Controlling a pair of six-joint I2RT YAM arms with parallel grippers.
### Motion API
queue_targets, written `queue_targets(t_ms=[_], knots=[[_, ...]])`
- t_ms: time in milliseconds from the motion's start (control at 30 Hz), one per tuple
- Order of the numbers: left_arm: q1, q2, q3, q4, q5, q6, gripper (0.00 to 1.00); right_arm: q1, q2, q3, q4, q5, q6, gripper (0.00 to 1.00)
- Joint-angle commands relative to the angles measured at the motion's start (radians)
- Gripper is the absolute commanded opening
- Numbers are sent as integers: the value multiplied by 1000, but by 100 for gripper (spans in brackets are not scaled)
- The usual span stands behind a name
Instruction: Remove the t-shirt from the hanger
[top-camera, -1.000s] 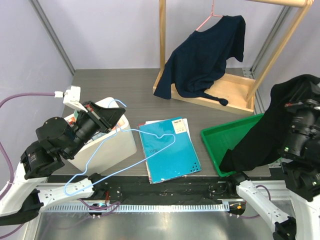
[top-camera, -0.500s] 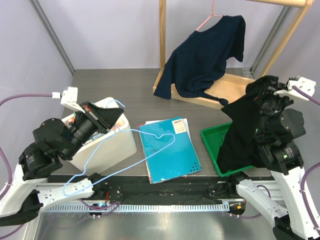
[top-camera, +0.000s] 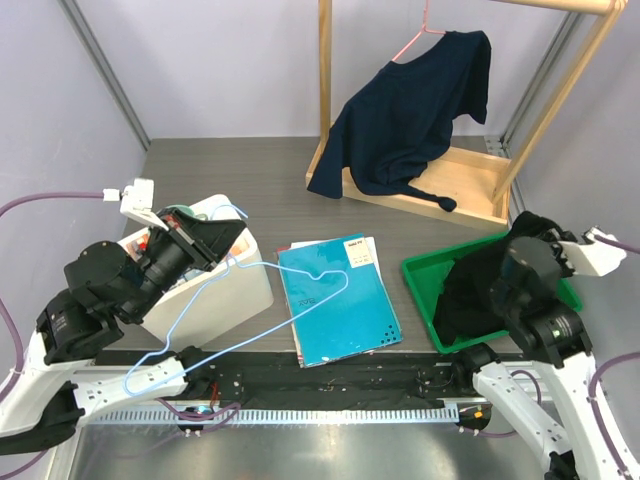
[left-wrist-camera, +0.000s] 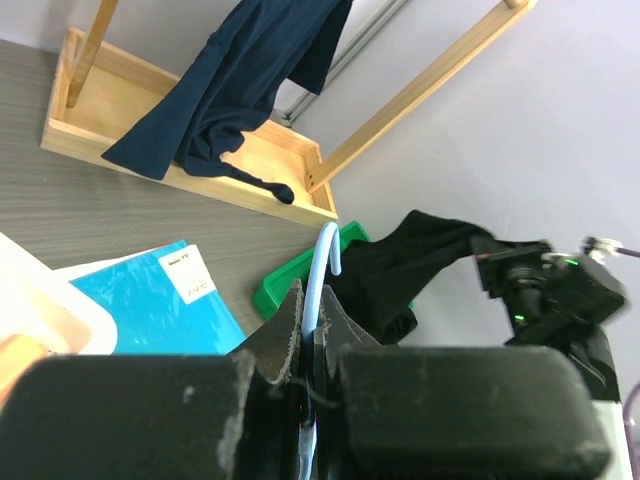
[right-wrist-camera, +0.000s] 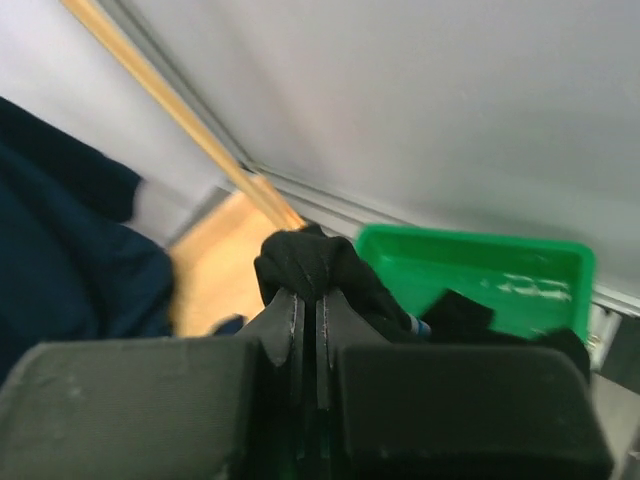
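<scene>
My left pincer (left-wrist-camera: 310, 322) is pinched shut on the light-blue hanger (left-wrist-camera: 322, 262) at near left. My right pincer (right-wrist-camera: 307, 300) grips the black t-shirt (top-camera: 468, 295), which hangs down with its lower part in the green tray (right-wrist-camera: 480, 262) at right.

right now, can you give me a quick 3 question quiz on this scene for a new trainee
1. True or false: the blue hanger gripped in the left claw carries no garment.
2. The right claw is: A) open and empty B) shut on the black t-shirt C) shut on the blue hanger
3. Fill in: the navy t-shirt hangs on a ____ hanger.

Key: 1 true; 2 B; 3 pink
</scene>
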Motion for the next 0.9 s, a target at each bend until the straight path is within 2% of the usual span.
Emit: queue_targets(t_ms=[0, 100, 200, 367, 500, 667, 867], knots=[[1, -28, -5, 24, 24, -14, 0, -2, 146, 67, -608, 111, 683, 1], [2, -40, -17, 24, 27, -17, 0, -2, 198, 90, -808, 71, 886, 1], [2, -48, -28, 24, 32, -20, 0, -2, 156, 79, -887, 45, 968, 1], [1, -64, -48, 22, 44, -29, 0, -3, 42, 13, -915, 22, 1030, 1], [2, -80, -57, 13, 47, -37, 0, -3, 25, -71, -961, -26, 1172, 1], [2, -94, -57, -6, 58, -52, 0, -3, 136, -157, -955, -46, 1309, 1], [2, -114, -68, -24, 45, -58, 0, -8, 284, -200, -922, -20, 1356, 1]])
